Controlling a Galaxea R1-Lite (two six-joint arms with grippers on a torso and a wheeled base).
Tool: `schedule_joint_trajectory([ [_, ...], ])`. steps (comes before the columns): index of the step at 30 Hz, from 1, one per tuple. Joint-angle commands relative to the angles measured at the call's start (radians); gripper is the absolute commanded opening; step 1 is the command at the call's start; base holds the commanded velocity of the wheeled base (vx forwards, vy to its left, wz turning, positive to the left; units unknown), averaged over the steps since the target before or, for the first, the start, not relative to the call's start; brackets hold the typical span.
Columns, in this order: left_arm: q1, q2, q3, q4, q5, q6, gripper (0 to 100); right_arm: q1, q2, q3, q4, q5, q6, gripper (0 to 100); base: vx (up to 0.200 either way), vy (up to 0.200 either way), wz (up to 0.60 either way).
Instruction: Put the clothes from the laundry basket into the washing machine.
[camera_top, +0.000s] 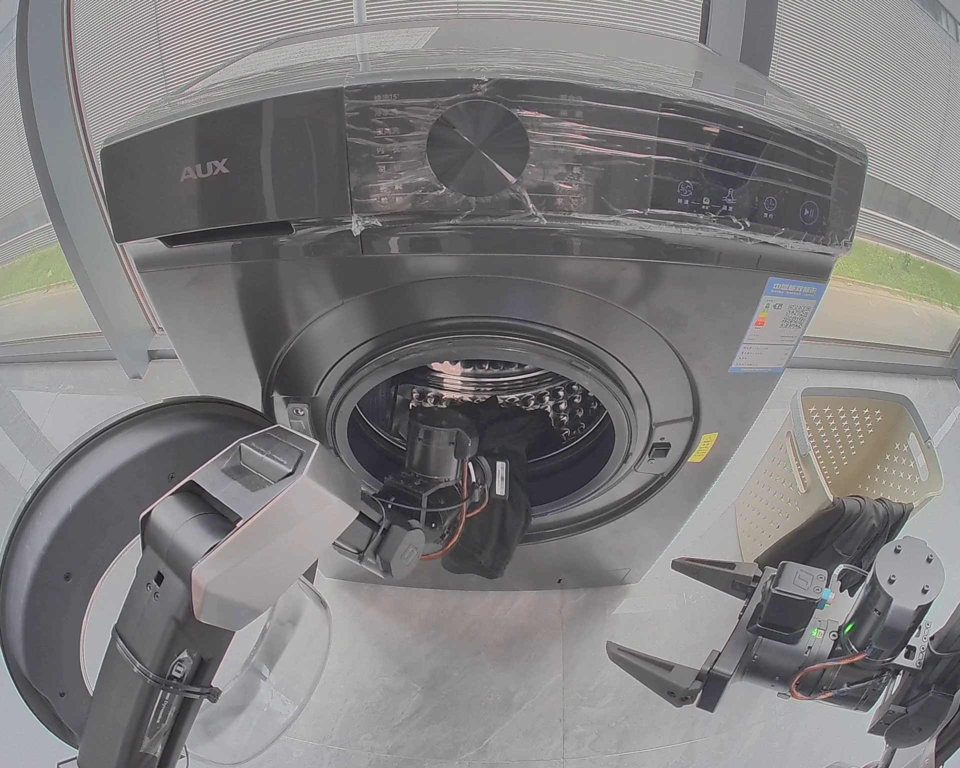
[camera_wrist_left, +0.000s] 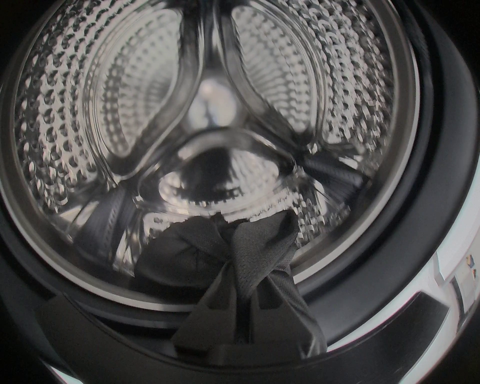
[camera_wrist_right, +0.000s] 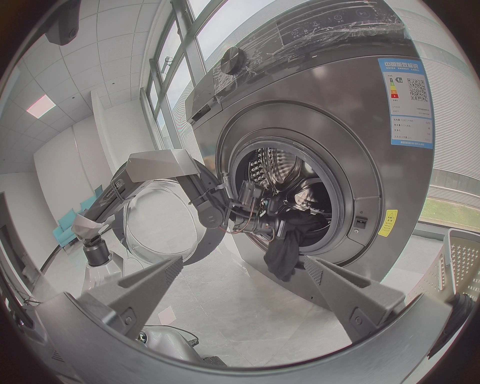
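Right now the washing machine (camera_top: 500, 280) stands with its round door (camera_top: 60, 560) swung wide open on the left side. A black piece of clothing (camera_top: 495, 530) lies across the bottom edge of the round opening. One end is bunched up inside the shiny drum (camera_wrist_left: 125, 100). The other end hangs straight down the front of the machine and points at the floor, so its long way runs up and down. It sits at about the middle of the opening. The left gripper (camera_top: 470, 425) reaches into the opening, right by the bunched end of the cloth. It is holding the cloth. The right gripper (camera_top: 645, 608) hangs low over the floor in front of the machine's right side, with its two fingers spread wide apart and nothing between them. Just behind it the laundry basket (camera_top: 860, 395) stands upright on the floor beside the machine's right corner. More dark clothes (camera_top: 850, 530) spill over its near rim.
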Motion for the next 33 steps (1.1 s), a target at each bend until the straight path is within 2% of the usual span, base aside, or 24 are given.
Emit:
schedule_joint_trajectory([
  [1, 0.028, 0.003, -0.133, -0.036, 0.043, -0.011, 0, 0.012, -0.001, 0.018, 0.001, 0.000, 0.000, 100, 0.000, 0.000, 0.00],
  [7, 0.051, 0.020, -0.198, -0.056, 0.062, -0.031, 0, 0.018, -0.001, 0.018, 0.001, -0.001, -0.026, 100, 0.000, 0.000, 0.00],
  [13, 0.054, 0.046, -0.211, -0.081, 0.062, -0.029, 0, 0.012, 0.001, 0.018, 0.001, -0.001, -0.026, 100, 0.000, 0.000, 0.00],
  [14, 0.052, 0.046, -0.210, -0.082, 0.062, -0.029, 100, 0.012, 0.001, 0.018, 0.001, -0.001, -0.026, 100, 0.000, 0.000, 0.00],
  [20, 0.040, 0.038, -0.188, -0.078, 0.063, -0.031, 100, 0.011, 0.001, 0.018, 0.001, -0.001, -0.026, 100, 0.000, 0.000, 0.00],
  [23, 0.010, -0.008, -0.093, -0.067, 0.060, -0.025, 100, 0.009, 0.001, 0.018, -0.001, -0.001, -0.026, 100, 0.000, 0.000, 0.00],
  [29, -0.029, -0.065, 0.069, -0.010, 0.006, -0.017, 100, 0.014, 0.001, 0.018, 0.001, -0.001, -0.026, 100, 0.000, 0.000, 0.00],
  [33, -0.029, -0.052, 0.108, 0.005, 0.000, -0.003, 100, 0.012, -0.001, 0.018, 0.001, -0.001, -0.028, 100, 0.000, 0.000, 0.00],
])
